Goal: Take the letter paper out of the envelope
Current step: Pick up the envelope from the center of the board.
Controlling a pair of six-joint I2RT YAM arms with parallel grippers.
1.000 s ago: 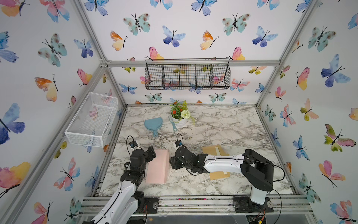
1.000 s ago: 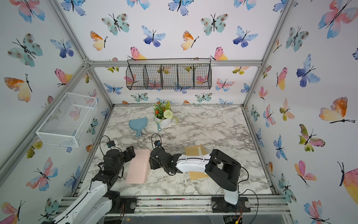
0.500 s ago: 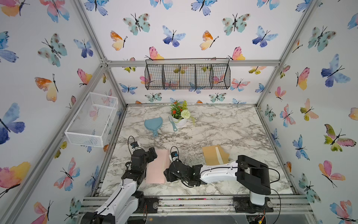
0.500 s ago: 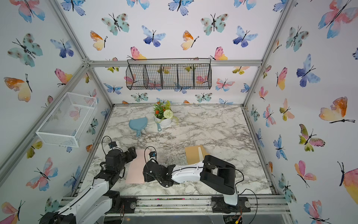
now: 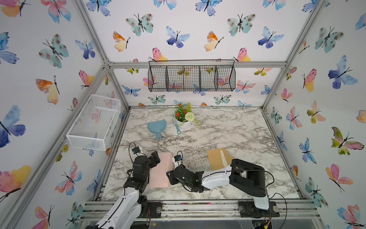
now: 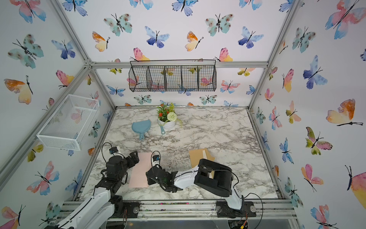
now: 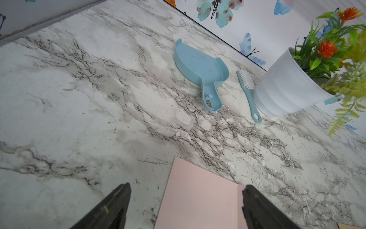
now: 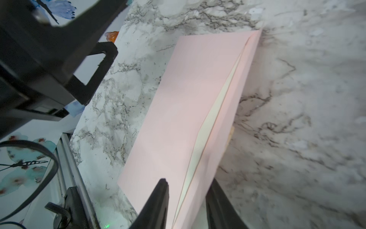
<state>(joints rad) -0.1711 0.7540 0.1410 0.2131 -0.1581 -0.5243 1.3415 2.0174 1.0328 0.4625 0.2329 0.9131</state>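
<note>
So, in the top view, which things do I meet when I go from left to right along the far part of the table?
blue dustpan → brush → white flower pot

Butterfly-print walls (image 5: 198, 29); aluminium frame (image 5: 198, 64); marble tabletop (image 5: 227, 134); black wire basket (image 5: 192, 79) on back wall; white mesh basket (image 5: 95, 121) on side wall.

The pink envelope (image 5: 160, 171) is laid flat on the table (image 5: 217, 136). Cream letter paper (image 8: 195, 158) is tucked inside.
</note>
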